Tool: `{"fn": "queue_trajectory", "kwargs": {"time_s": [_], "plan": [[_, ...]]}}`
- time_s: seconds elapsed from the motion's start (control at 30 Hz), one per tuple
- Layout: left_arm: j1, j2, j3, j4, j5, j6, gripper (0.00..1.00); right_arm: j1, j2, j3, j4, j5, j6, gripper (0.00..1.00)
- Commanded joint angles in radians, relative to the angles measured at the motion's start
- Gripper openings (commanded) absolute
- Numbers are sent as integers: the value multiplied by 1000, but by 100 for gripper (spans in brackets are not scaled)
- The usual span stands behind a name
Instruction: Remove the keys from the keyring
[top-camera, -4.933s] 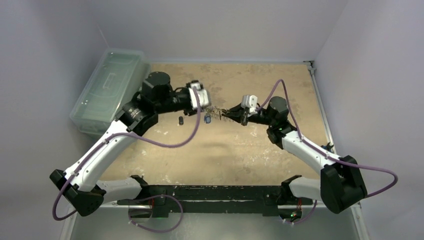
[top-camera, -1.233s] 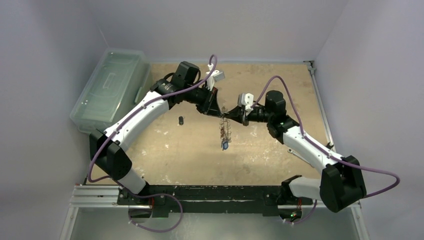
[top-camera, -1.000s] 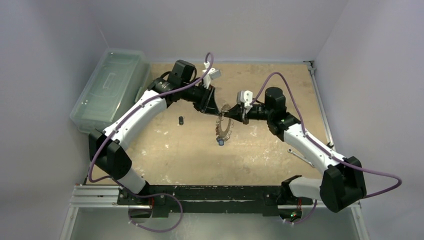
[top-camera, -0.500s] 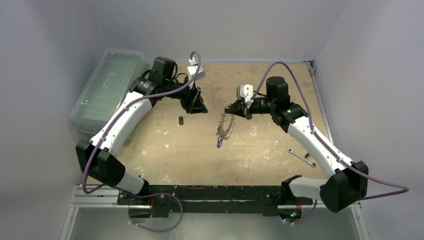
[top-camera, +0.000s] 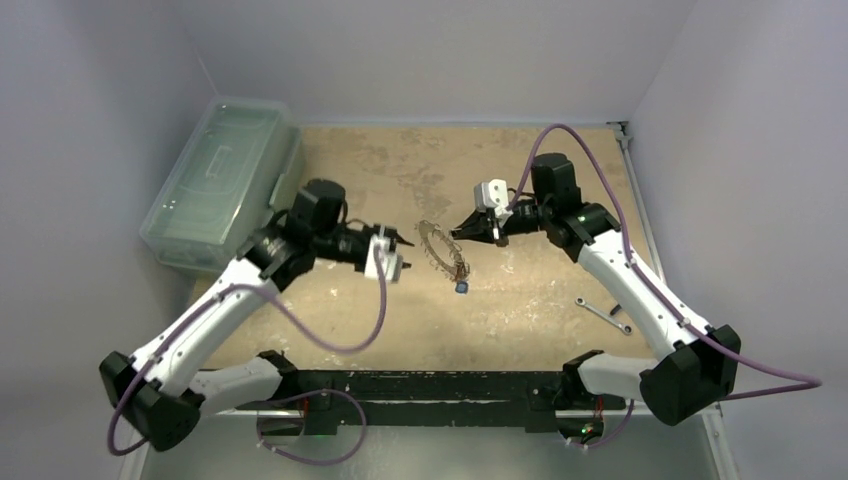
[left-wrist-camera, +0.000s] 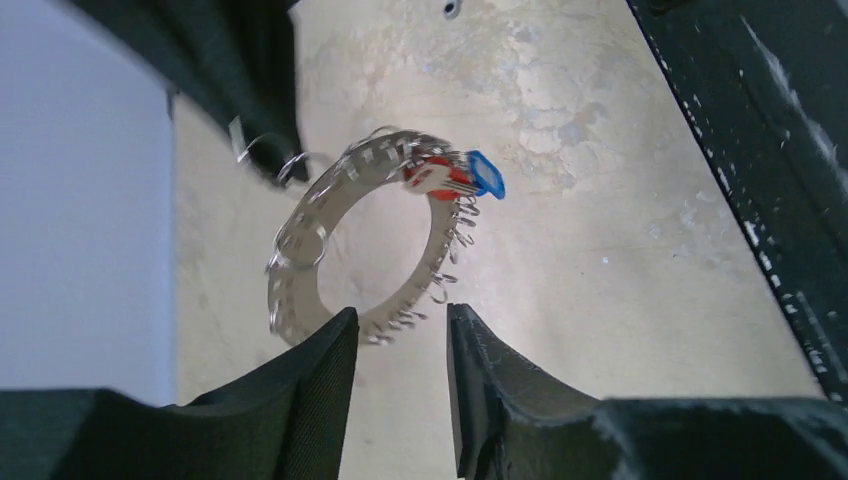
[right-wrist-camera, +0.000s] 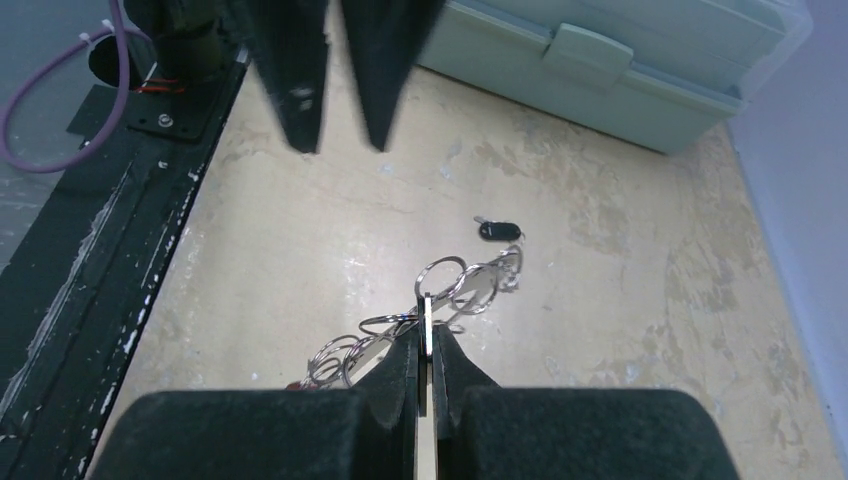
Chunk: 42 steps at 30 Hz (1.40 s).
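Note:
The keyring (top-camera: 450, 262) hangs tilted above the table, a silvery band fringed with small rings and keys (left-wrist-camera: 440, 285). One blue-headed key (top-camera: 462, 288) dangles at its low end, and the left wrist view shows that blue key (left-wrist-camera: 487, 176) beside a red one (left-wrist-camera: 430, 176). My right gripper (top-camera: 458, 232) is shut on the keyring's rim (right-wrist-camera: 425, 322). My left gripper (top-camera: 402, 254) is to the left of the ring, open, with nothing between its fingers (left-wrist-camera: 310, 370). Its tips stand just short of the keyring (left-wrist-camera: 300, 270). A loose black-headed key (right-wrist-camera: 500, 231) lies on the table.
A clear lidded box (top-camera: 215, 180) stands at the table's far left, with its latch side (right-wrist-camera: 640, 70) showing in the right wrist view. A silver spanner (top-camera: 603, 313) lies near the right arm. The black base rail (top-camera: 430, 385) runs along the near edge.
My left gripper opened, let go at the ring and swung back and down to the left, and now faces the ring again. My right gripper stayed shut, and the ring swung beneath it.

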Motion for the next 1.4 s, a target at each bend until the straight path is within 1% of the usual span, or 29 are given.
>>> {"fn": "queue_trajectory", "kwargs": {"time_s": [0.0, 0.03, 0.1, 0.17, 0.23, 0.3, 0.4, 0.43, 0.47, 0.5, 0.6, 0.7, 0.8, 0.9, 1.0, 1.13, 1.2, 1.27, 1.37], "plan": [[-133, -171, -216, 352, -120, 315, 33, 7, -29, -2, 30, -62, 24, 0], [-158, -176, -224, 369, -133, 314, 31, 6, -32, -13, 58, -58, 57, 0], [-193, -154, -198, 347, -157, 314, 26, 8, -34, -28, 83, -66, 86, 0], [-212, -141, -203, 384, -197, 328, 24, 7, -33, -43, 108, -69, 119, 0], [-212, -132, -204, 424, -207, 315, 24, 8, -31, -54, 126, -69, 137, 0], [-214, -111, -179, 423, -200, 233, 24, 8, -31, -66, 162, -59, 182, 0], [-229, -75, -151, 456, -238, -5, 25, 8, -30, -87, 225, -54, 260, 0], [-230, -71, -149, 465, -251, -61, 26, 9, -30, -96, 244, -60, 282, 0], [-232, -72, -152, 449, -249, -57, 30, 9, -29, -106, 262, -68, 298, 0], [-236, -83, -170, 435, -240, 22, 32, 8, -27, -114, 278, -75, 314, 0], [-243, -130, -244, 519, -239, 185, 33, 10, -15, -131, 312, -84, 346, 0], [-252, -114, -216, 411, -225, 483, 32, 13, -11, -133, 319, -87, 353, 0], [-252, -99, -203, 312, -220, 751, 30, 14, -11, -137, 320, -93, 355, 0], [-255, -78, -194, 218, -220, 981, 29, 13, -11, -143, 326, -105, 361, 0], [-262, -60, -191, 181, -239, 1121, 28, 15, -11, -148, 325, -113, 362, 0], [-270, -41, -196, 161, -274, 1235, 27, 21, -11, -151, 320, -125, 351, 0], [-278, -43, -198, 186, -273, 1186, 27, 21, -14, -151, 305, -137, 325, 0], [-283, -53, -195, 215, -261, 1052, 27, 23, -21, -154, 288, -147, 288, 0], [-283, -85, -192, 349, -252, 649, 28, 25, -26, -134, 197, -156, 160, 0]]}}
